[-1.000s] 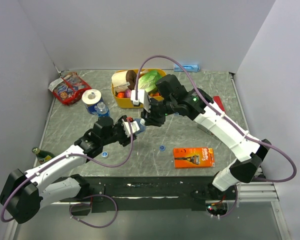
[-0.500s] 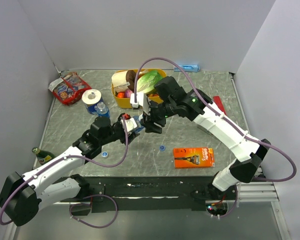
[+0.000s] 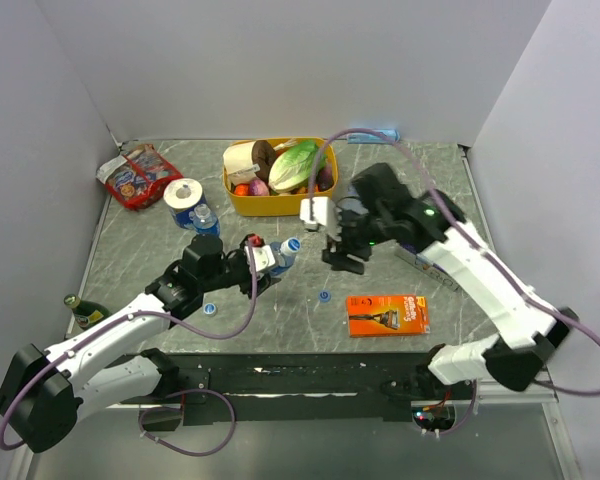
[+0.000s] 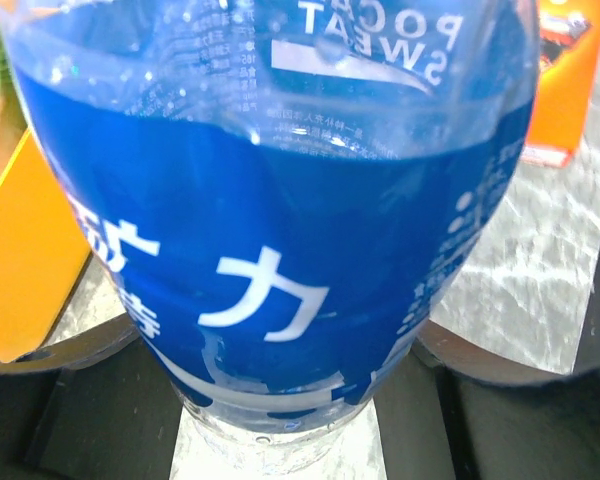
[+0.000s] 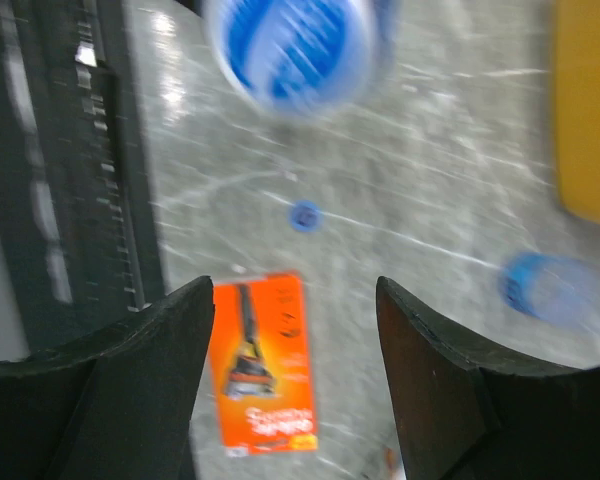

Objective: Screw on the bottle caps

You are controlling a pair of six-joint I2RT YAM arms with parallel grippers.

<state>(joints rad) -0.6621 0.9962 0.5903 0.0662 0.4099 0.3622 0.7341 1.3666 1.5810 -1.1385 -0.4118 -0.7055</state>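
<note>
We see the left pincer clamped around a clear bottle near the middle of the desk. The bottle leans to the right, and a blue cap sits on its mouth; we cannot tell how tightly it is screwed on. In the left wrist view the bottle's blue label fills almost the whole frame.

The right pincer hangs just right of that bottle, apart from it. Its fingers are spread with nothing between them.

Two loose caps lie on the desk: one nearer than the right pincer, the other near the left arm. An orange razor pack lies flat, right of the first cap.

A yellow tub of food stands beyond both pincers. Left of it are a white paper roll and, touching the roll, a second upright bottle. A red snack bag lies in the far left corner. A light-blue box lies along the far edge, and a green glass bottle sits at the near left edge.
</note>
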